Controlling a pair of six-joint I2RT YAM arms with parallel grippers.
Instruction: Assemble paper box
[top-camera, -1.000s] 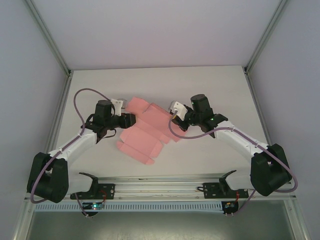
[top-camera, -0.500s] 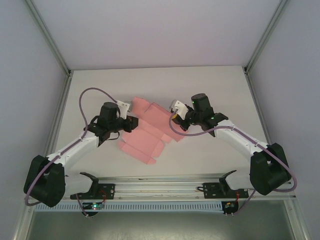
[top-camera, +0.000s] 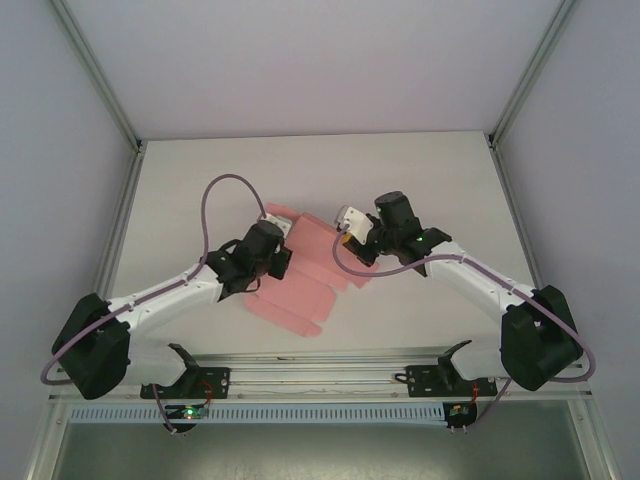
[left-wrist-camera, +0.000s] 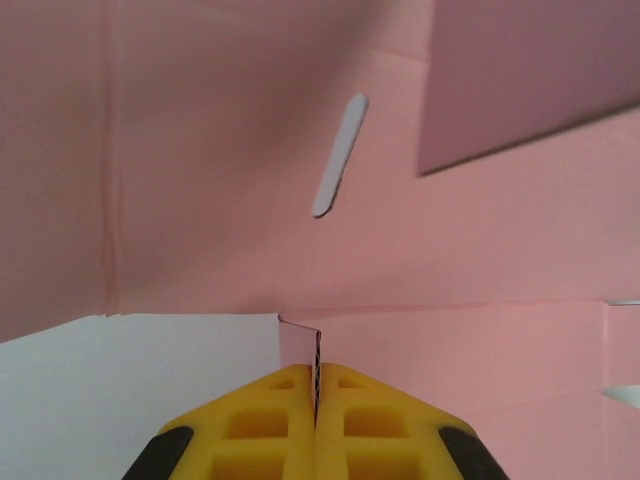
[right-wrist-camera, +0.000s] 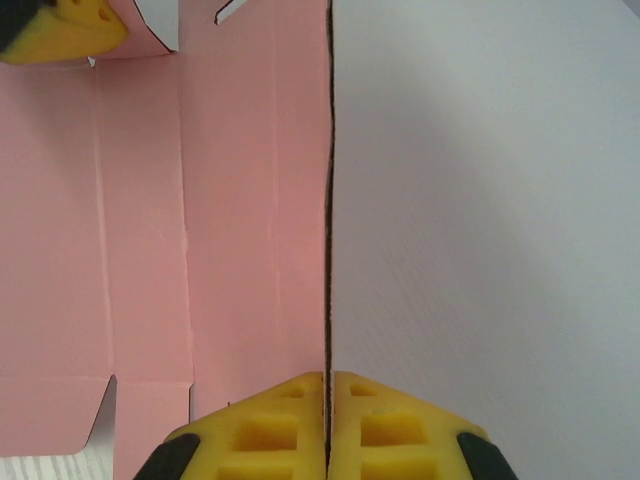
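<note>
The paper box (top-camera: 312, 285) is a pink die-cut sheet with flaps, lying mostly flat at the middle of the white table. My left gripper (top-camera: 283, 262) sits over its left part. In the left wrist view that gripper (left-wrist-camera: 317, 372) is shut on a thin upright flap edge of the paper box (left-wrist-camera: 250, 200), and a narrow slot (left-wrist-camera: 340, 155) shows ahead. My right gripper (top-camera: 352, 238) is at the sheet's right side. The right wrist view shows it (right-wrist-camera: 328, 380) shut on a card edge seen end-on, with the paper box (right-wrist-camera: 250, 200) spreading left.
The bare table (top-camera: 440, 180) stretches behind and to both sides of the sheet. A metal rail (top-camera: 320, 365) runs along the near edge between the arm bases. Enclosure walls and frame posts (top-camera: 120, 120) bound the table. A purple cable (top-camera: 215, 195) loops above the left arm.
My left arm has swung right onto the sheet and its jaws have closed on a flap. The sheet's left part has shifted and folded inward. The right arm has barely moved.
</note>
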